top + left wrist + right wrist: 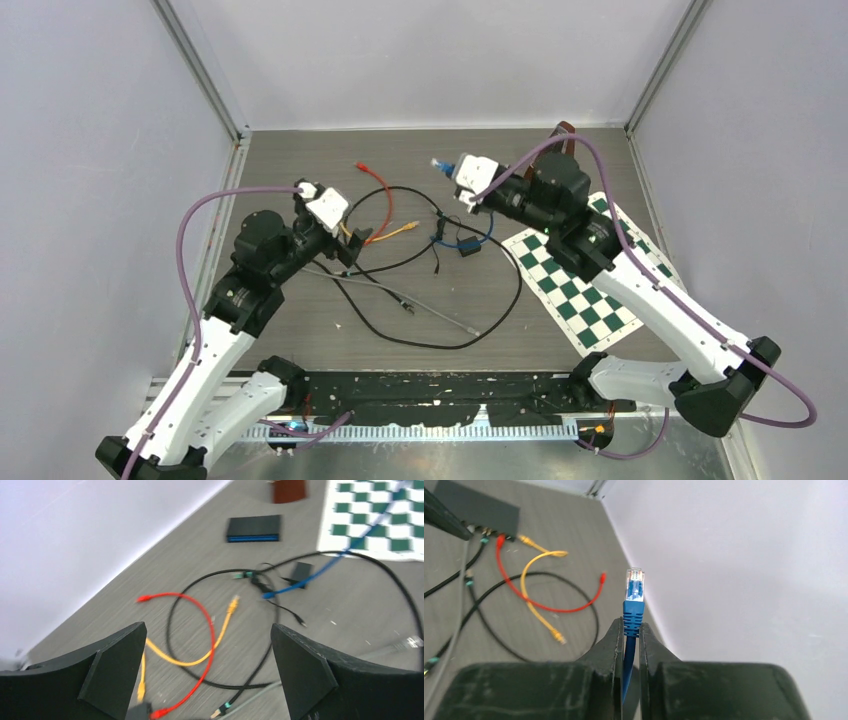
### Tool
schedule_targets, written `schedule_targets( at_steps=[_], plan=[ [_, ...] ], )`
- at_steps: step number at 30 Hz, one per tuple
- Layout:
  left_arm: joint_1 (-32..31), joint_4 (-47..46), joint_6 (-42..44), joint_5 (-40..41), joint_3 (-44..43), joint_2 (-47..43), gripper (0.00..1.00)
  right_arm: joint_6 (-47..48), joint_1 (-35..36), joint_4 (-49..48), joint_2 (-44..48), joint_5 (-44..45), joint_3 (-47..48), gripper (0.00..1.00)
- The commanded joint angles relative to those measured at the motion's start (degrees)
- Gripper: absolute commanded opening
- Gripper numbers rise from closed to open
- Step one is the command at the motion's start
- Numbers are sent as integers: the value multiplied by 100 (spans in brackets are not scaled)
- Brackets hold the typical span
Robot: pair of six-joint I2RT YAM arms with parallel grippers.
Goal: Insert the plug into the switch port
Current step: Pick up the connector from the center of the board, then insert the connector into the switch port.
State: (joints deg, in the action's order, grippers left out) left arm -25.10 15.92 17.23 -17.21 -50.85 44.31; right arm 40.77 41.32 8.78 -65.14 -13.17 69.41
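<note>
My right gripper [629,626] is shut on a blue cable just behind its blue plug [634,592]. The clear-tipped plug sticks up past the fingertips, held in the air toward the back wall. In the top view this gripper [450,172] and the plug [437,164] are above the back middle of the table. A black switch with a blue front [253,528] lies far back in the left wrist view; the right arm hides it in the top view. My left gripper [207,627] is wide open and empty above loose cables, also shown in the top view [348,248].
Red [210,630], yellow [220,635] and black [260,665] cables lie tangled mid-table. A small black adapter [467,250] sits among them. A checkerboard sheet [580,285] lies to the right, and a brown object [290,490] at the back. A dark flat shape [476,507] is by the cable ends.
</note>
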Motion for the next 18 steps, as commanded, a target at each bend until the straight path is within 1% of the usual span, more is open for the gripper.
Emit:
schedule_targets(
  at_steps=[1, 3, 6, 7, 9, 11, 13, 15, 17, 18],
  plan=[
    [120, -693, -995, 2249, 164, -206, 100, 420, -264, 219, -457, -73, 917, 5],
    [360, -580, -1496, 2554, 110, -164, 100, 584, -355, 366, -743, -116, 1339, 5],
    [723, -92, -1931, 2448, -125, 73, 99, 817, -387, 581, -1225, -156, 2004, 5],
    [820, 70, -2044, 2536, -198, 165, 99, 835, -388, 590, -1310, -180, 2111, 5],
    [1021, 387, -2346, 2956, -335, 332, 100, 855, -383, 610, -1555, -230, 2378, 5],
    [1317, 694, -2782, 3161, -405, 464, 99, 815, -352, 608, -1741, -273, 2509, 5],
    [1714, 1092, -3213, 3288, -461, 592, 99, 757, -235, 513, -1838, -209, 2368, 5],
    [2172, 1282, -3569, 3189, -342, 676, 100, 699, -57, 143, -1905, -96, 1720, 5],
    [2466, 1331, -3895, 3093, -167, 732, 98, 624, 184, -150, -1979, -52, 1175, 5],
    [2749, 1367, -4039, 3032, -101, 767, 98, 585, 377, -224, -2021, -40, 1015, 5]
  ],
)
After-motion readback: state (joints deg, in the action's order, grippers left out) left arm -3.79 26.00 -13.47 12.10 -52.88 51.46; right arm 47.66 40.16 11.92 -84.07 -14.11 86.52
